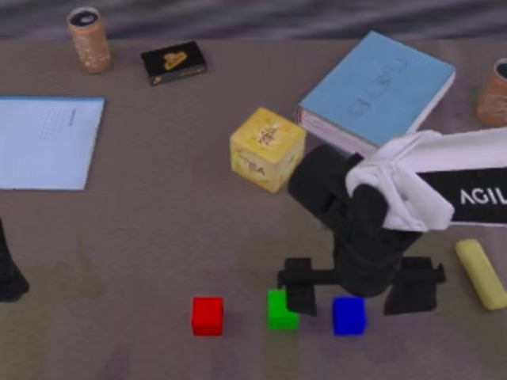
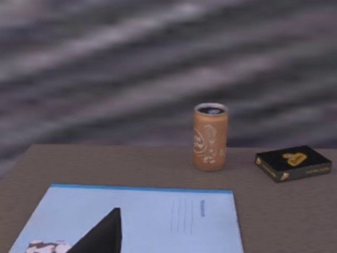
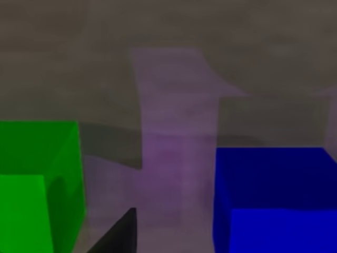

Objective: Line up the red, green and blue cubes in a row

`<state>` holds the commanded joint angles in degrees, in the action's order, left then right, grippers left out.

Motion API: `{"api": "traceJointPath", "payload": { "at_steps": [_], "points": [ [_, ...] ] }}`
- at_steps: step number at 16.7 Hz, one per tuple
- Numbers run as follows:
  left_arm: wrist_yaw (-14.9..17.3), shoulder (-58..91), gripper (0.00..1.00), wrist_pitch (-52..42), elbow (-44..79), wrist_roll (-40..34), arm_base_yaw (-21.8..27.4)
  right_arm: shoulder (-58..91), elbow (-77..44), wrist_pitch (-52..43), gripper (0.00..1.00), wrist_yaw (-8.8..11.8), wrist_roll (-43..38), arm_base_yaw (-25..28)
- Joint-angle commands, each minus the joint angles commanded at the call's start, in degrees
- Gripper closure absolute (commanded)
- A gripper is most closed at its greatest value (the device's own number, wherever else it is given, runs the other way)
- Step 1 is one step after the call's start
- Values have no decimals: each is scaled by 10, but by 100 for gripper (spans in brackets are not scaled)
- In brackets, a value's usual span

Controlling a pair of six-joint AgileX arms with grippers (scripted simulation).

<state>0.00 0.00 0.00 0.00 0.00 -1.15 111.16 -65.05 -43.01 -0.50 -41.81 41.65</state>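
Three small cubes stand side by side near the table's front edge: the red cube at the left, the green cube in the middle and the blue cube at the right. My right gripper hangs open just behind the blue cube, holding nothing. One of its fingers partly covers the green cube and the other stands to the right of the blue one. The right wrist view shows the green cube and the blue cube apart, with one fingertip between them. My left gripper is parked at the table's left edge, open and empty.
A large yellow printed box and a blue book lie behind the right arm. A yellow bar lies at the right. A light blue pad, a black pack and two cans sit farther back.
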Motion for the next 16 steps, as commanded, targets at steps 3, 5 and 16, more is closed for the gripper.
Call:
{"api": "traceJointPath", "payload": {
  "at_steps": [3, 5, 16],
  "points": [
    [0, 0, 0, 0, 0, 0, 0, 0, 0, 0, 0, 0, 0, 0],
    [0, 0, 0, 0, 0, 0, 0, -1, 0, 0, 0, 0, 0, -1],
    [0, 0, 0, 0, 0, 0, 0, -67, -85, -152, 0, 0, 1, 5]
  ]
}}
